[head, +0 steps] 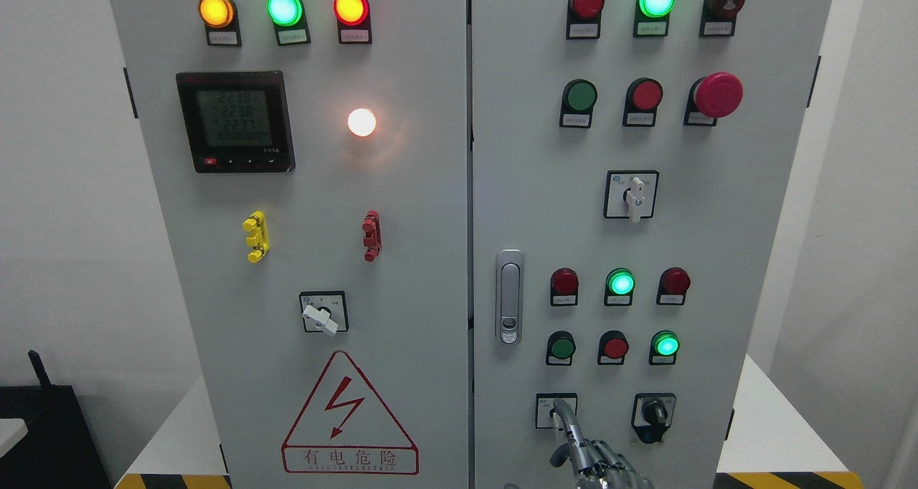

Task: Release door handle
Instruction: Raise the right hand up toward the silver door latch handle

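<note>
Entered at the bottom edge: right hand (599, 466), one of its fingers (566, 423) stretched up to touch the lower selector switch (554, 410), the rest curled, clasping nothing. Further up, left the door handle (509, 295) free, flat against the right cabinet door (760, 259). Best pulled straight back, without nudging that switch.

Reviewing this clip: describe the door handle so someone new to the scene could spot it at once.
On the cabinet's right door, look along its left edge, beside the seam between the doors. The handle is a tall, narrow silver latch level with the lower lamp rows. It is the only metal piece there; its neighbours are round coloured lamps.
</note>
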